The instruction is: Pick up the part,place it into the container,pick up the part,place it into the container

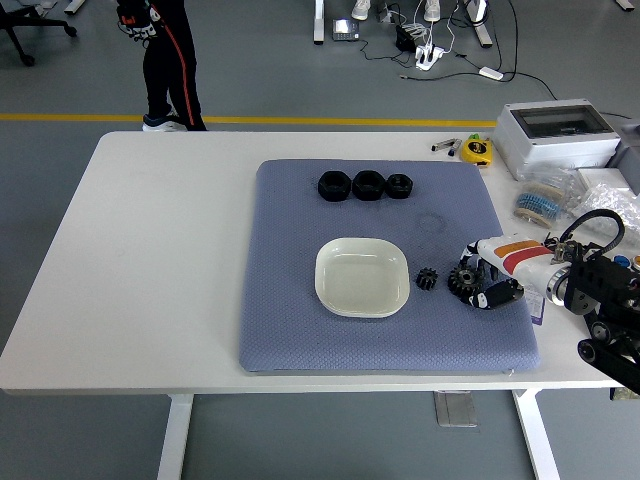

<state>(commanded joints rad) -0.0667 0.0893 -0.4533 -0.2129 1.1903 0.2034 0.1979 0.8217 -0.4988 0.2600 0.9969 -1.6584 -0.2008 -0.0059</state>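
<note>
Blue mat mid-frame, white container at centre. Right hand at right-centre, fingers curled narrow around larger gear, apparently gripping. Smaller gear just left, between hand and container. Left hand absent.

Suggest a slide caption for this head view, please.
Right hand closing around the larger black gear beside an empty white dish.

No print was readable anywhere; the box and the yellow tape measure showed no legible marks.
</note>
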